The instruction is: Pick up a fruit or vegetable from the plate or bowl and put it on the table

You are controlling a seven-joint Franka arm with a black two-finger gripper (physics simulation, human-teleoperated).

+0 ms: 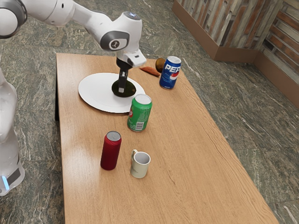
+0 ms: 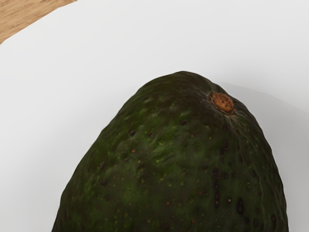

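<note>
Avocado is within the plate's rim, by the gripper; can't tell if fingers are clenched on it or loose. Off-ctr. hold + round skin could mean a slip; low carry might clip green can beside plate, or drag plate w/ it.

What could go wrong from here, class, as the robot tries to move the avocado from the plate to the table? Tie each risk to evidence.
The avocado is rounded, so it might slip or roll on the plate if the gripper catches it badly.

The green can stands right by the plate's rim; a low sideways move could knock it over.

The Pepsi can stands near the table's edge, so a bump might send it off.
</note>
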